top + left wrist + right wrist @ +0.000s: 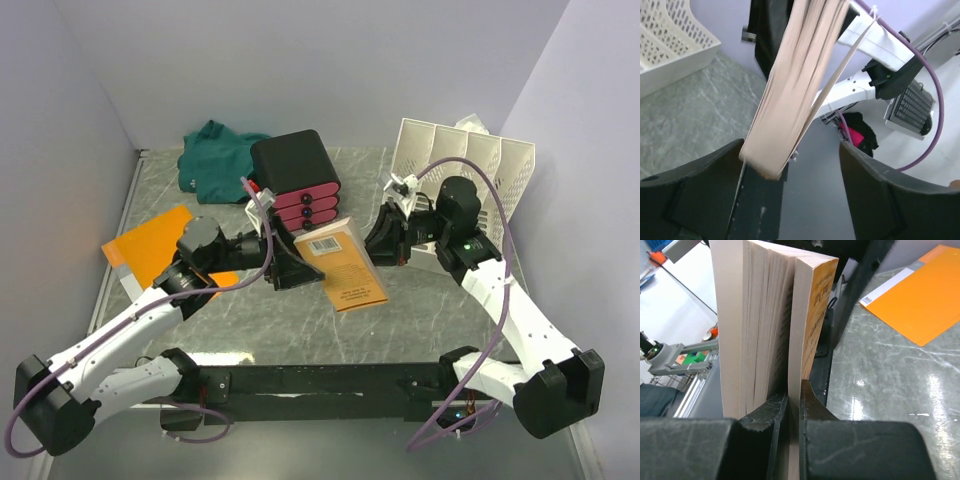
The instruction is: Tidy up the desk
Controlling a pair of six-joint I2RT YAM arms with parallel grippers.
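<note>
- Grey-green marble with pale veins makes up the desk (pixel 250 315), which fills the middle of the top view from the black front rail up to the back wall.
- At frame centre, an orange-covered book (pixel 345 265) sits tilted between the two arms, barcode facing up.
- The right end effector (pixel 794 400) is clamped on the book, its jaws pinching the cover and a few pages at the right-hand edge.
- The left end effector (pixel 790 157) stands wide apart; the book's page edge lies between its fingers, against the one at frame left and clear of the other.
- An orange folder (pixel 150 245) lies flat at the left.
- A black drawer box (pixel 295 175) with pink fronts stands at upper centre, with a green cloth (pixel 215 155) to its left.
- A white slotted file rack (pixel 470 165) occupies the upper right.
</note>
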